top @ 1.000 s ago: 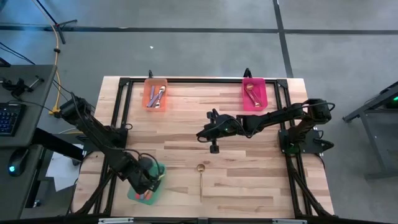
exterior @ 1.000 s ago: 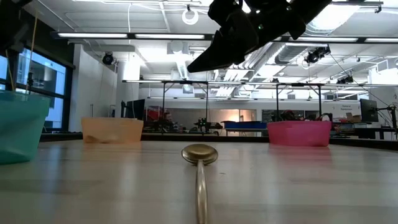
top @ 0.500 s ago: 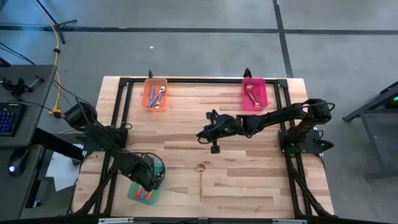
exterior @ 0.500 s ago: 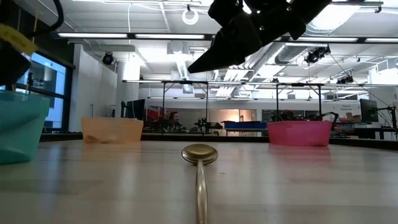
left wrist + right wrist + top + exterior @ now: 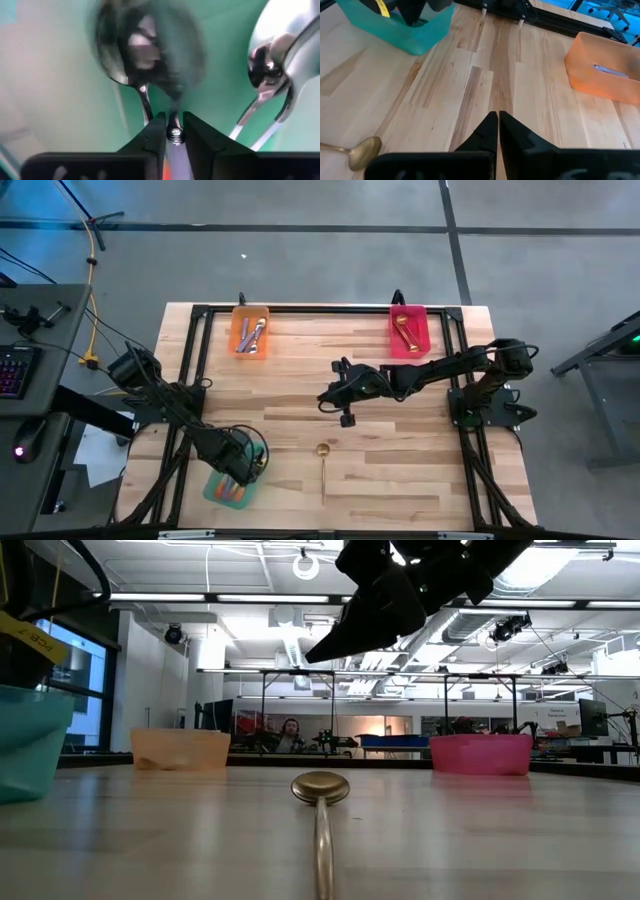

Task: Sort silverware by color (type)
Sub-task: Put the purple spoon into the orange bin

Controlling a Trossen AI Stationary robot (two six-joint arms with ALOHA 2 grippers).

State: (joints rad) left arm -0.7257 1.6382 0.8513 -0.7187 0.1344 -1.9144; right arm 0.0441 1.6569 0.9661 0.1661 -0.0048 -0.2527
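Reaching down into the green tray at the near-left table corner: left gripper, fingers narrowed around a thin spoon stem in the wrist view, slim gap each side, so contact unconfirmed and grip state not determinable. Silver spoon bowls lying just ahead of the fingertips on the tray floor, orange-red handles visible from above. Wrist pitched steeply down, forearm angled back and left up to the base on the left frame rail, yellow cable trailing off that side.

Hovering well above mid-table: right gripper, fingers pressed together, holding nothing. Arm stretched nearly flat from the right-side base, elbow slightly raised, tip pointing left and down toward the boards.

Lying alone on the wood near the front edge, between the two grippers: gold spoon, bowl toward the far side, handle toward the near edge.

Sitting at far left: orange tray with purple-blue-handled spoons. Sitting at far right: pink tray with gold spoons inside.
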